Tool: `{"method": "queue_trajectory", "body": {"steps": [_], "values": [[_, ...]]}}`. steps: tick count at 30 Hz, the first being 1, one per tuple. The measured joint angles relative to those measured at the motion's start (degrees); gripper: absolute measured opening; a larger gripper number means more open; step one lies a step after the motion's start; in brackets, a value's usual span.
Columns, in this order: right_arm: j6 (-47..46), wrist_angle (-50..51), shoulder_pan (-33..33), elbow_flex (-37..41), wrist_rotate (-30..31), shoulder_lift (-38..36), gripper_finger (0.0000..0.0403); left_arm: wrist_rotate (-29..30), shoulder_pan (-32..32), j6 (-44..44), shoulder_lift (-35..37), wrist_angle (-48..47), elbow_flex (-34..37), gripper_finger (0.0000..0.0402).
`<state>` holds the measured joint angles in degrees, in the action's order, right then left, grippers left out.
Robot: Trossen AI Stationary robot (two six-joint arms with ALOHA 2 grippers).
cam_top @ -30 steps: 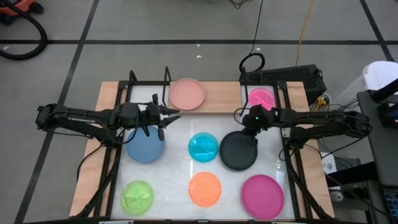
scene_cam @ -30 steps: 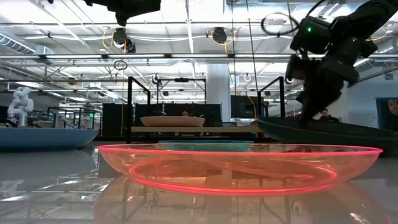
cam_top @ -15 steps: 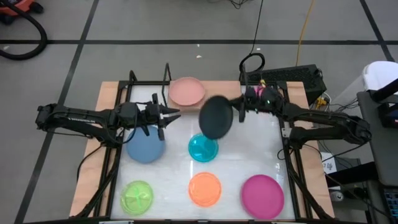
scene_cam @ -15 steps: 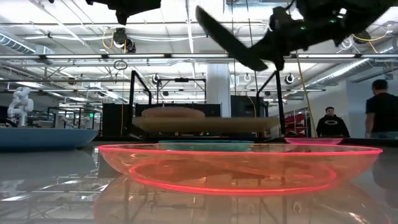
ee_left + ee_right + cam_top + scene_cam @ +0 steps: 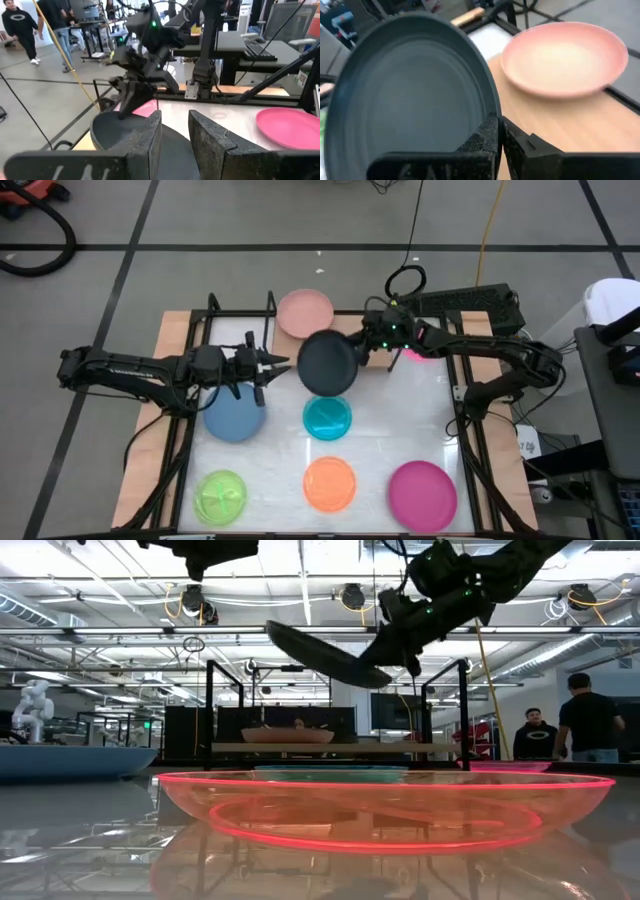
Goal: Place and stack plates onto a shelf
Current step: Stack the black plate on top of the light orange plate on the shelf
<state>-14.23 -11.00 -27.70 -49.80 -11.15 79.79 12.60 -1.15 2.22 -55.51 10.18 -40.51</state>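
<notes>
Right gripper (image 5: 362, 352) clenched on rim of black plate (image 5: 327, 363), plate lifted clear of table, tilted, hanging just short of shelf (image 5: 355, 332). Pale pink plate (image 5: 305, 310) sits on shelf board, just beyond black plate and slightly toward left arm's side; wrist view shows it to the right of carried plate. Judgement: stacking needs plate carried on toward pink plate, levelled, then lowered. Left gripper (image 5: 265, 366) waits above blue plate (image 5: 234, 419), fingers part open, holding nothing; right arm better placed.
</notes>
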Motion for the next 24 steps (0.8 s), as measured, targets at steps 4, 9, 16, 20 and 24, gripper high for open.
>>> {"method": "queue_trajectory", "body": {"steps": [4,9,16,20,24], "values": [[-0.58,-4.18,-0.94,-0.2,0.46,0.42,0.0,0.0,-0.02,-0.4,0.0,-0.71,0.0,0.0104],[-0.89,-5.82,-2.15,-0.15,0.45,0.29,0.0,-0.02,-0.04,-1.24,0.0,-1.36,0.0,0.0104],[-1.41,-8.49,-3.8,-0.51,0.43,0.27,0.0,-0.02,-0.04,-1.05,0.0,-0.99,0.0,0.0104],[-1.3,-8.49,-4.48,-1.62,0.42,0.27,0.0,-0.02,0.0,-1.01,0.0,-0.9,0.0,0.0104],[-0.44,-7.36,-4.87,-3.36,0.41,0.27,0.0,-0.04,0.0,-0.61,0.0,-0.9,0.0,0.0104]]}}
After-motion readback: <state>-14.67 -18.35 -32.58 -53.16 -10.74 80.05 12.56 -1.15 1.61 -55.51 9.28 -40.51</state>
